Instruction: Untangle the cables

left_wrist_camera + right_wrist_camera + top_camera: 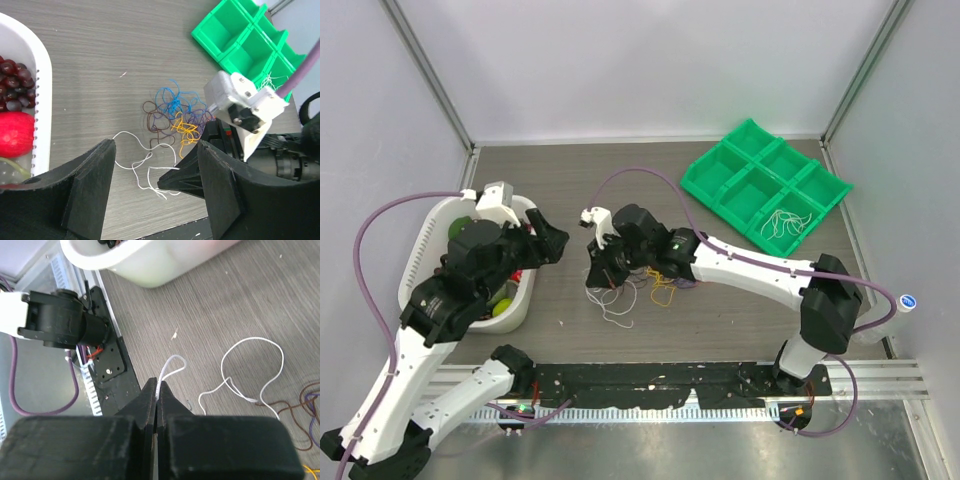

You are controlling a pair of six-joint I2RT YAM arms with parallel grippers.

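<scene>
White cable pinched at the edge of the tangle

The cables are lying knotted – blue, brown, purple and yellow – mid-surface, between the white fruit basket and the green divided bin. The right fingers are clamping shut on a white cable – the left fingers are hovering above, spread wide, gripping nothing.

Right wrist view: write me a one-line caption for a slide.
Right gripper shut on a white cable over the wood-grain table, with a white basket beyond.
</scene>
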